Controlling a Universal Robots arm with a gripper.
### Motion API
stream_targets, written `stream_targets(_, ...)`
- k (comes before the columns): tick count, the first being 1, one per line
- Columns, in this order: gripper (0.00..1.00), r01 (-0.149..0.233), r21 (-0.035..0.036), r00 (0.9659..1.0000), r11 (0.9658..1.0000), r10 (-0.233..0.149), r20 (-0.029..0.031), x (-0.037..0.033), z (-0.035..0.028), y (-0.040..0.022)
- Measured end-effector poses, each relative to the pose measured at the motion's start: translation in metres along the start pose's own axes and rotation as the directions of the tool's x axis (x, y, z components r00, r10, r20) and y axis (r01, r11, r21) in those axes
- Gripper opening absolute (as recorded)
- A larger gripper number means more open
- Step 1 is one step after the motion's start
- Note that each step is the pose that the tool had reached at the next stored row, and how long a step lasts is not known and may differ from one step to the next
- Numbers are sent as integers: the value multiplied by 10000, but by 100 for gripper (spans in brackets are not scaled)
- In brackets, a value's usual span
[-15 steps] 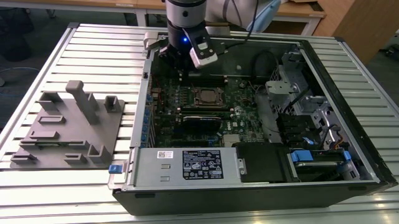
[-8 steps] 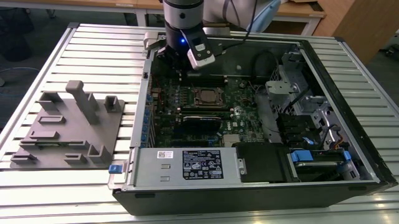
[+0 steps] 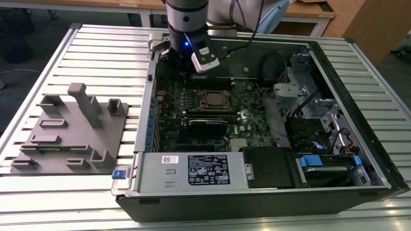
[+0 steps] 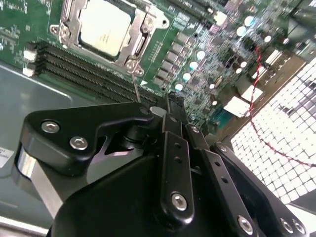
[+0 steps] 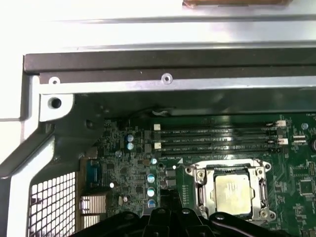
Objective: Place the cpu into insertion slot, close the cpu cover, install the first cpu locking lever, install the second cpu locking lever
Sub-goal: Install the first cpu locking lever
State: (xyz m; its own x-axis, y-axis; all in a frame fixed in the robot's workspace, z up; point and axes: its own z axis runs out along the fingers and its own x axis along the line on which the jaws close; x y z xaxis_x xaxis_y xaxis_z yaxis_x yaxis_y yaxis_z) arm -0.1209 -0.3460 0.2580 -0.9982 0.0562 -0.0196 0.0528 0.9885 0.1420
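The cpu [image 5: 232, 190] lies flat in the slot [image 3: 201, 100], its dull metal top showing in both wrist views. The slot sits near the middle of the green board [image 3: 173, 96], inside the open case [image 3: 257, 209] on the slatted worktop [image 3: 96, 53]. So the first step looks done.

The cover [image 4: 141, 30] also seems to be down. Its silvery frame lies around the chip's edges on every side that shows, with the chip framed in its window. I judge the second step done as well.

The levers are less clear. In the second wrist view a thin metal rod [image 4: 135, 83] rises off one corner of the slot and slants up toward the gripper [image 4: 173, 102]. It looks like a locking lever that is not yet latched. Whether the rod touches the gripper I cannot tell, nor can I make out the other lever's position. At least one lever step appears left.

In the exterior view the arm [image 3: 186, 19] hangs over the board at 12 o'clock from the slot, near it but not above it. The jaws are closed. A grey fixture [image 3: 70, 130] rests on the worktop at 9 o'clock from the case.
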Motion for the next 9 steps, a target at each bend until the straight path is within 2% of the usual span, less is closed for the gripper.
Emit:
stream_targets(1, 10, -4, -139, 10000, 9999, 4, -7, 1, 0, 0)
stream_targets(2, 10, -9, -317, 10000, 9995, 9, -16, 1, 1, 0)
stream_targets(3, 10, -11, -373, 10000, 9993, 10, -20, 2, 1, -1)
stream_targets(5, 10, -14, -441, 10000, 9990, 13, -24, 4, 4, -1)
stream_targets(9, 10, -13, -463, 10000, 9989, 12, -25, 18, 23, -5)
